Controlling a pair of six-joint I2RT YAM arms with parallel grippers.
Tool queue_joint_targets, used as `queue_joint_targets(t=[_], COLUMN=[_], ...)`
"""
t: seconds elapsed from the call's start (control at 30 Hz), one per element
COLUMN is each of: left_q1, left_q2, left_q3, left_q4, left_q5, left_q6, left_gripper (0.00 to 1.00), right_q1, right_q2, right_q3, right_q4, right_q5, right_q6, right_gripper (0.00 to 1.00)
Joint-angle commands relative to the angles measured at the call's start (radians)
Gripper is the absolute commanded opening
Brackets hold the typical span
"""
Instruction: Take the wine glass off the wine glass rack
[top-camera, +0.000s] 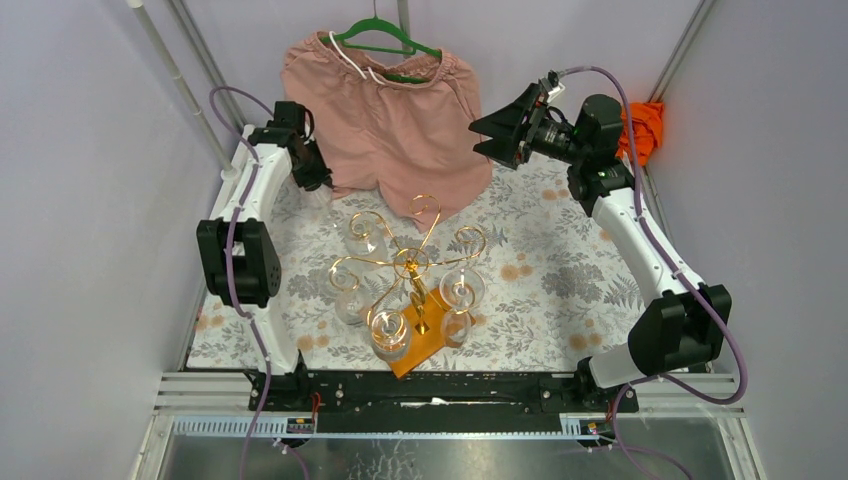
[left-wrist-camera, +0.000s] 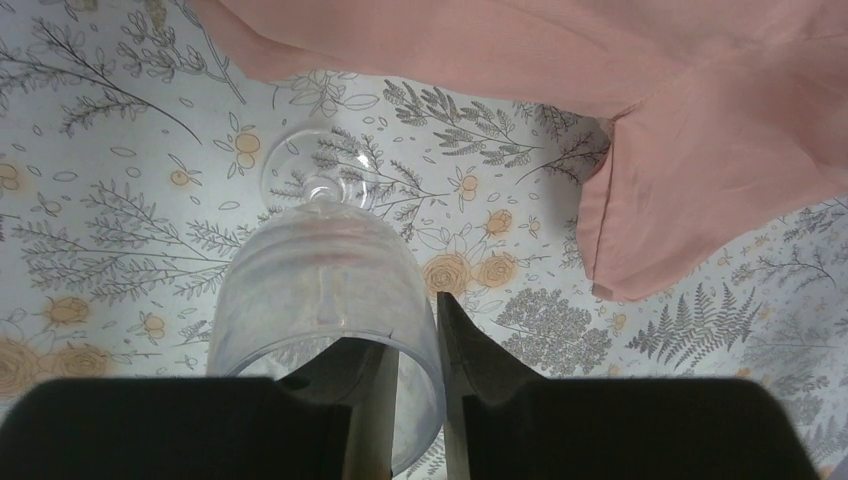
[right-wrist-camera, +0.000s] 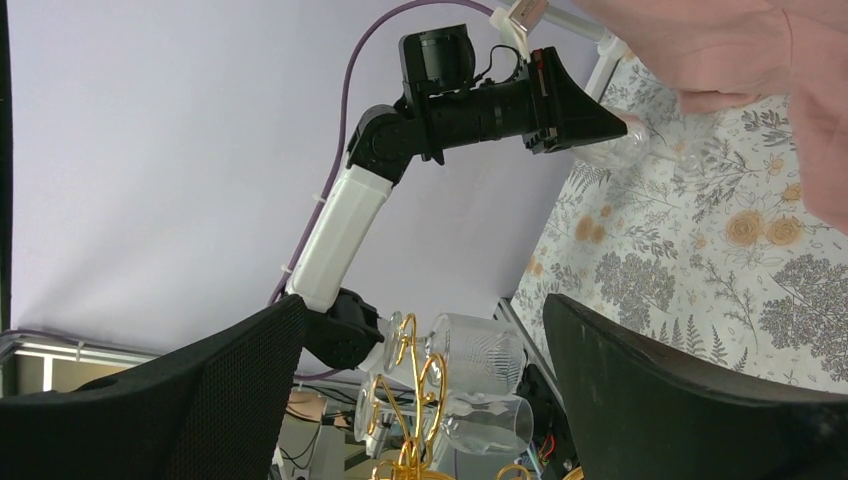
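White cloth (top-camera: 560, 280), printed with grey ferns and orange blooms, covered the table. One pair of pink shorts (top-camera: 400, 110) hung at the far side from one green hanger (top-camera: 385, 35).

Of the two arms, the left gripper (left-wrist-camera: 400, 330) pinched the rim of one wine glass (left-wrist-camera: 320, 280). One finger sat inside the bowl and one outside, and the foot pointed away toward the cloth, just beside the hem of the shorts. The right gripper (top-camera: 500, 130) was spread wide on nothing, raised over the far right.

One wine glass rack (top-camera: 415, 265), gold on an orange wooden base, stood near centre, apart from the held glass. Five further glasses (top-camera: 389, 330) seemed to hang from its scrolls, though their clearness left the count uncertain.
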Motion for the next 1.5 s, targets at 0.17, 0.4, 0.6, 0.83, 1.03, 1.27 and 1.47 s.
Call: queue_joint_targets(t=[0.17, 0.4, 0.6, 0.83, 1.03, 1.27, 1.47], left_q1=[-0.01, -0.013, -0.015, -0.013, -0.011, 0.003, 0.022], left_q2=[-0.026, -0.039, -0.165, -0.497, -0.663, -0.81, -0.889], left_q3=[0.12, 0.18, 0.235, 0.026, -0.281, -0.534, -0.638], left_q4=[-0.067, -0.122, -0.121, 0.235, 0.575, 0.733, 0.698], left_q5=[-0.055, -0.069, -0.067, 0.277, 0.665, 0.74, 0.756], left_q6=[0.021, 0.022, -0.018, -0.174, -0.447, -0.551, -0.548], left_gripper=[0.37, 0.39, 0.38, 0.44, 0.43, 0.43, 0.44], right_q1=[-0.005, -0.005, -0.006, -0.005, -0.005, -0.005, -0.005], right_q2=[0.006, 0.005, -0.003, -0.03, -0.064, -0.098, -0.114], right_q3=[-0.017, -0.028, -0.049, -0.07, -0.085, -0.099, -0.113], right_q4=[0.086, 0.109, 0.126, 0.133, 0.129, 0.132, 0.132], right_q5=[-0.02, -0.022, -0.023, -0.013, -0.011, -0.002, 0.003], right_q6=[0.034, 0.049, 0.059, 0.06, 0.062, 0.061, 0.061], right_gripper=[0.96, 0.97, 0.97, 0.96, 0.96, 0.96, 0.96])
